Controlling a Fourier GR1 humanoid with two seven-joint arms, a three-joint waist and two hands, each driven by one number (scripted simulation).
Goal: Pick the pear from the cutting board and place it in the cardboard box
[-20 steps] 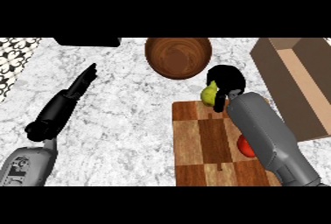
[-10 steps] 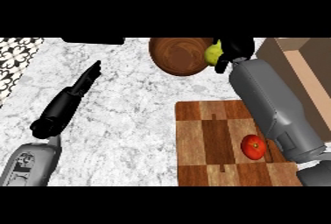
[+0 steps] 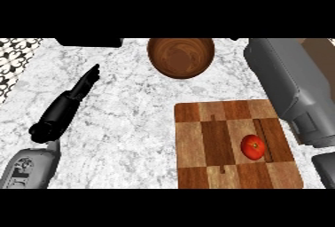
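Head view shows your right forearm running up the right side and past the top edge, so the right hand and the pear are out of sight; you cannot tell whether it holds the fruit. Only a corner of the box shows behind that arm. Judge the drop by the box walls and release low inside. The left hand rests on the counter, fingers straight. Only a tomato lies on the board.
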